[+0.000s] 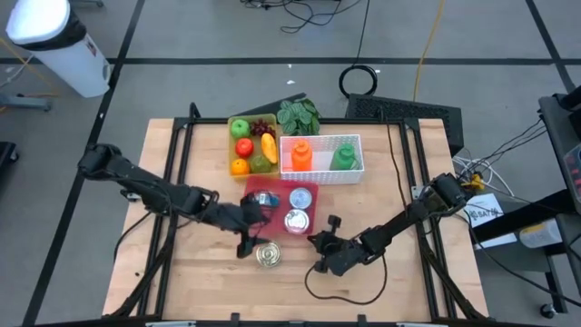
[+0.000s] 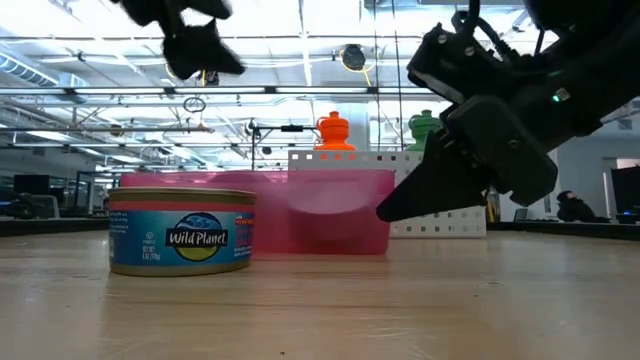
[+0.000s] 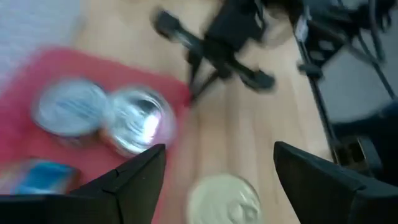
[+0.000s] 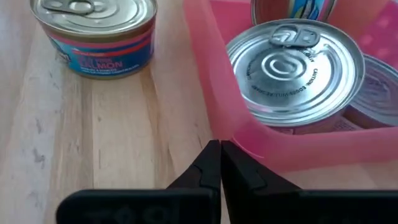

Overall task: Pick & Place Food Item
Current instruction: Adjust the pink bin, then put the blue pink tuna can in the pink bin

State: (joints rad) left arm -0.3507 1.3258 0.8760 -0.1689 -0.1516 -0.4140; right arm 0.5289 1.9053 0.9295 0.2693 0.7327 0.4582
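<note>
salmon can point(image 1: 268, 255) sits on table beneath open left pincer point(image 1: 251, 229).

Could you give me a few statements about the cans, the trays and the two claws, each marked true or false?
1. The Wild Planet can stands on the wooden table, outside the pink tray. True.
2. The right claw is wide open. False: its fingers are closed together, near the pink tray's corner.
3. The left claw is open above the table, holding nothing. True.
4. The pink tray holds no cans. False: three cans sit in it, including a silver-topped can.
5. The orange bottle lies in the yellow fruit tray. False: it stands in the white basket.
</note>
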